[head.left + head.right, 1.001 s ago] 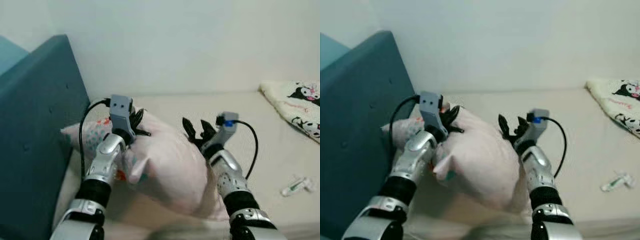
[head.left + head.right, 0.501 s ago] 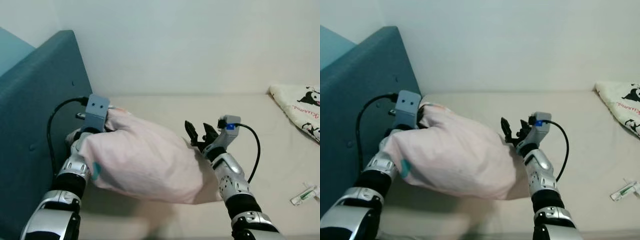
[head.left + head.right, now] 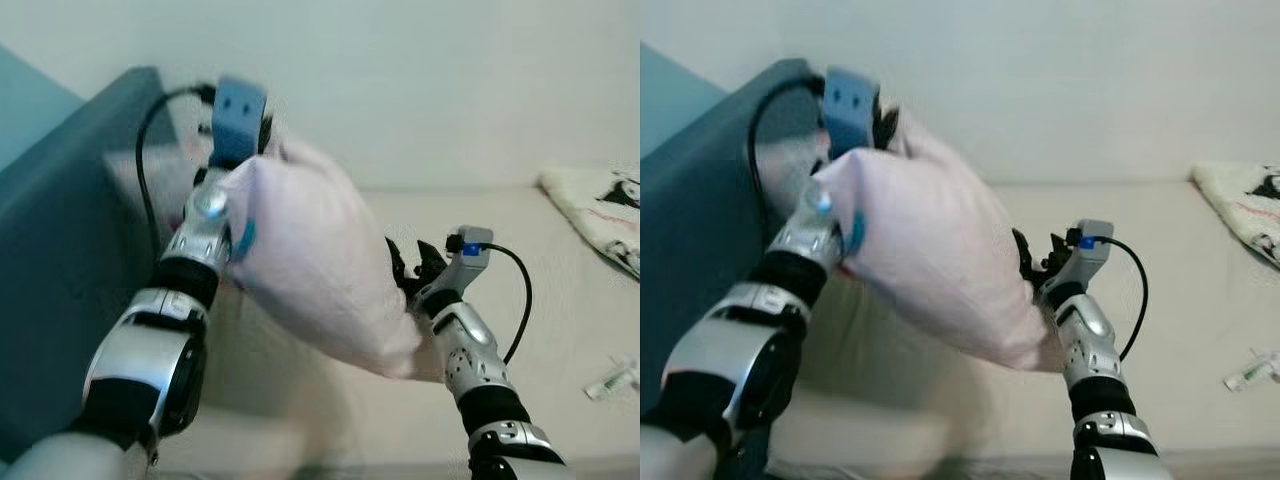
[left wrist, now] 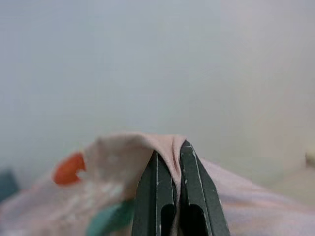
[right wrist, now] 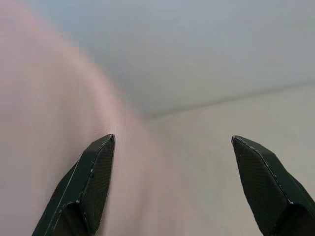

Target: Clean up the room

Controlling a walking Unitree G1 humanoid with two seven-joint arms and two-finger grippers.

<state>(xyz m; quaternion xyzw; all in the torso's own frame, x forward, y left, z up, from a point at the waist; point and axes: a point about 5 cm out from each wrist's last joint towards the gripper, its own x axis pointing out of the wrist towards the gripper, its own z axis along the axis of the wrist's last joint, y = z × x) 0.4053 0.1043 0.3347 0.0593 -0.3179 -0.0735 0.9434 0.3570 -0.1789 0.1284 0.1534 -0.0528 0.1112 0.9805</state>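
A pale pink pillow [image 3: 320, 260] with small coloured prints hangs tilted above the beige bed. My left gripper [image 4: 170, 150] is shut on a fold at its upper corner, held high beside the teal headboard [image 3: 60, 250]; the same grip shows on the left gripper [image 3: 262, 125] from above. Lower down, my right gripper [image 3: 412, 268] stands open at the pillow's right side, one of its fingers [image 5: 93, 172] against the pink cloth.
A white wall runs behind the bed [image 3: 560, 250]. A white blanket with black cartoon prints [image 3: 600, 205] lies at the far right. A small white wrapper [image 3: 612, 382] rests on the mattress near the right edge.
My left arm has lifted the pillow's corner up and away from the mattress, so the pillow now hangs steeply. The right gripper stays open at about the same spot.
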